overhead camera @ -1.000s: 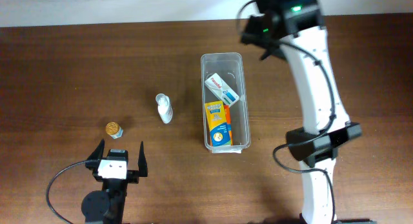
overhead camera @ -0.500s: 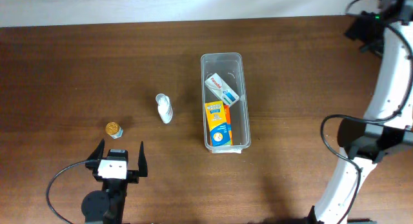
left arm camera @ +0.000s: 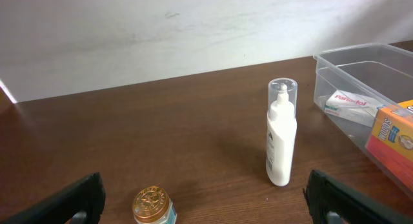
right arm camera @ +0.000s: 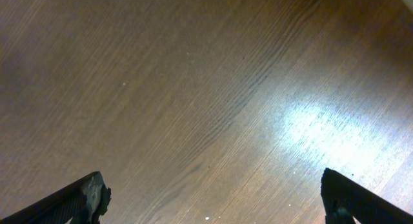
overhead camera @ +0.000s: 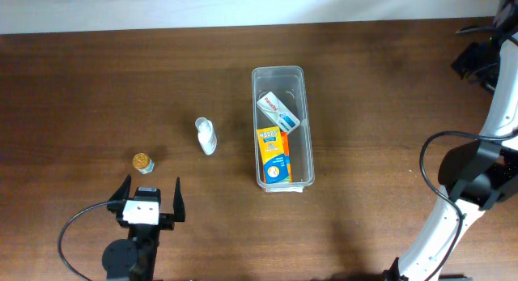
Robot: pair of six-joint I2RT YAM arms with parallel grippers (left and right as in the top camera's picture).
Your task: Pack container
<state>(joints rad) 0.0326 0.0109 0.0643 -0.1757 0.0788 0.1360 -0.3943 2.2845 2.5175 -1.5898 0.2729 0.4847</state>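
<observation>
Left pincer (overhead camera: pixel 152 184): fingers wide apart, holding nothing, well above the worktop (overhead camera: pixel 81 87) at its near edge.

Container (overhead camera: pixel 254 127): off to the right of the left pincer and clear of it. Its long axis runs away from the pincer, and its near end is about level with the fingertips. It sits flat on the worktop.

Inside the container:
- An orange box (overhead camera: pixel 274 155) lies flat in the half nearer the pincer.
- A white box (overhead camera: pixel 278 111) lies skewed just beyond it. Their corners look to be touching in the overhead view, though I can't be sure.
- The far end shows bare floor.

Bottle (left arm camera: pixel 282 137): white with a clear cap, upright. It is ahead of the left pincer and a bit to the right, between the pincer and the container, touching neither.

Jar (left arm camera: pixel 153 204): small, with a gold lid. It stands just ahead of the gap between the pincer's fingers, close but not touching.

Right pincer (right arm camera: pixel 211 179): fingers spread wide with nothing between them. Its wrist camera shows only bare wood grain and a glare patch. In the overhead view that arm is out at the right edge of the worktop, and the container lies well off to that pincer's left.
</observation>
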